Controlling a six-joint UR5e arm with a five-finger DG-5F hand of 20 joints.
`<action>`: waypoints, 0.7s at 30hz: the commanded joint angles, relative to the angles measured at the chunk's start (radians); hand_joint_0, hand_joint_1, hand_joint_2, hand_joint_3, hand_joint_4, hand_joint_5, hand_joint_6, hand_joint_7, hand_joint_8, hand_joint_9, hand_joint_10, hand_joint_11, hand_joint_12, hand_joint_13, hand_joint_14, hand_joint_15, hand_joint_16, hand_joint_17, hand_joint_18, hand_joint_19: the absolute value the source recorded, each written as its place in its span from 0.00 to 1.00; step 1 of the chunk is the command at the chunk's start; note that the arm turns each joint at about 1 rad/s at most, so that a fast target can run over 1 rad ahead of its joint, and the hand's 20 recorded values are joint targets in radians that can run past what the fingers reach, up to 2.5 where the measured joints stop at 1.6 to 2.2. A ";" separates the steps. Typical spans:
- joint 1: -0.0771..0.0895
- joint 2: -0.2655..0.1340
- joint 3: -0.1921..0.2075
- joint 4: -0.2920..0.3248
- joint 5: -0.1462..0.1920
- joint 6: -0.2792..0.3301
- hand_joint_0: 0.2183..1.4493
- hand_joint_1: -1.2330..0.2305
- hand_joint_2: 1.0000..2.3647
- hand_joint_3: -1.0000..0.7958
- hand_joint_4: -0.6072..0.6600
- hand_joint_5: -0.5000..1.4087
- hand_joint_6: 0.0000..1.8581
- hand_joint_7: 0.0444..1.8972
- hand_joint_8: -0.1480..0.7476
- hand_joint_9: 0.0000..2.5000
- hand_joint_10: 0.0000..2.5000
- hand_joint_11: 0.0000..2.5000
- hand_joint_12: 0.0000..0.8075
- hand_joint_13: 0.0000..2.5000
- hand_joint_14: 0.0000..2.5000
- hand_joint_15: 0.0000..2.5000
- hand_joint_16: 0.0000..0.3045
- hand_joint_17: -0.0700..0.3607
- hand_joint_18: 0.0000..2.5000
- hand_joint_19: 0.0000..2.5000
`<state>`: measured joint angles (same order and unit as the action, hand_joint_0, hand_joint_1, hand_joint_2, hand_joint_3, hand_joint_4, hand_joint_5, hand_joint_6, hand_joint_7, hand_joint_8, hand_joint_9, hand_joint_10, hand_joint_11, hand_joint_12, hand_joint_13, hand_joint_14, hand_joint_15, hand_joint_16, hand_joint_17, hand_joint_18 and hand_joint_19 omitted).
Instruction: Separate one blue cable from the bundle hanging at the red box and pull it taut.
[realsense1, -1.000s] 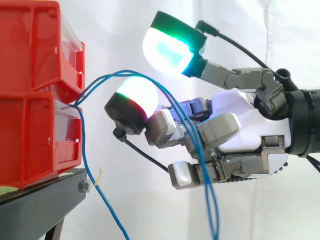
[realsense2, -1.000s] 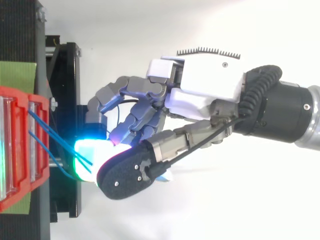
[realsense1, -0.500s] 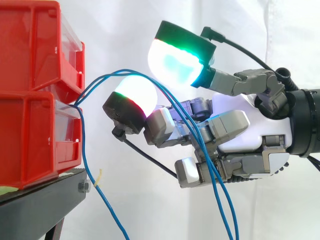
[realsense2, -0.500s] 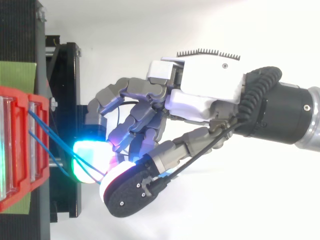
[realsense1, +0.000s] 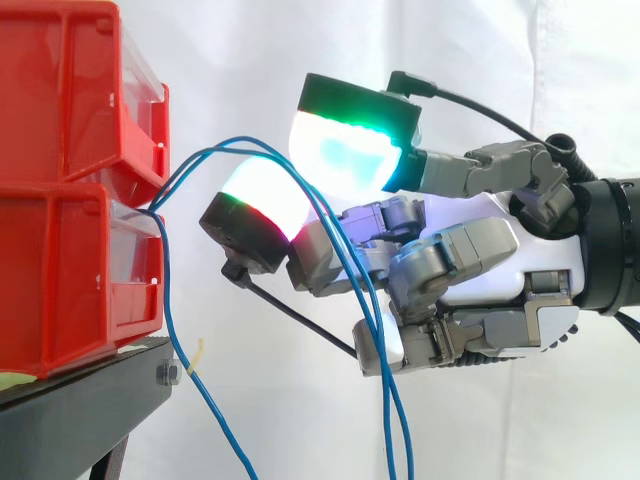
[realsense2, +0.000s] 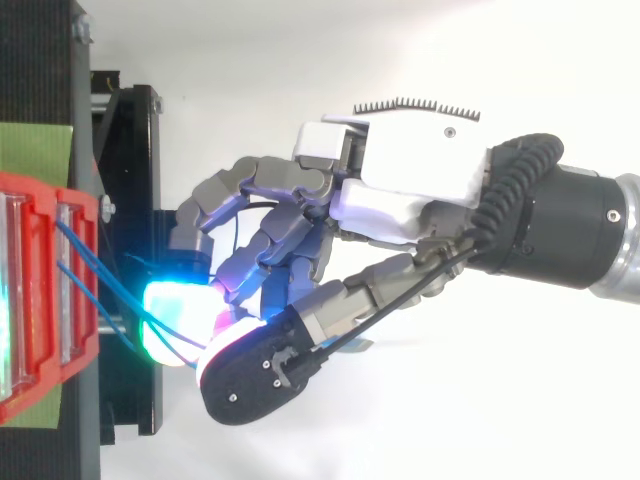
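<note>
Centre-right in side view, my hand (realsense1: 485, 255) is curled, its two glowing pads (realsense1: 345, 145) apart, near two blue cables (realsense1: 232, 147). Cables arc from the red bins (realsense1: 60, 250) at left, cross the lower pad, hang past my fingers to the bottom edge.

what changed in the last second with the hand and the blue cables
the hand closed a little: its upper glowing pad came down nearer the lower one, still not holding the two thin blue cables; their hanging ends swung left in the side view. the stacked red plastic bins stayed put.
</note>
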<state>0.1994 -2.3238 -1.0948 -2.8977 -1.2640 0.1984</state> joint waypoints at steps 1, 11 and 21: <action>0.000 0.000 0.000 0.000 0.000 0.001 0.47 0.26 0.00 0.28 0.63 0.14 0.49 0.41 0.55 0.41 0.00 0.48 0.37 0.61 0.06 0.59 0.17 0.43 0.40 0.30; 0.000 0.000 0.000 0.000 0.000 0.001 0.33 0.26 0.00 0.28 0.61 0.17 0.51 0.47 0.58 0.45 0.00 0.51 0.39 0.62 0.05 0.61 0.17 0.43 0.42 0.32; 0.000 0.000 0.001 0.000 0.000 0.001 0.23 0.31 0.00 0.28 0.62 0.19 0.50 0.49 0.61 0.49 0.00 0.52 0.41 0.64 0.07 0.60 0.18 0.46 0.44 0.32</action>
<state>0.1994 -2.3238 -1.0951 -2.8977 -1.2640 0.1995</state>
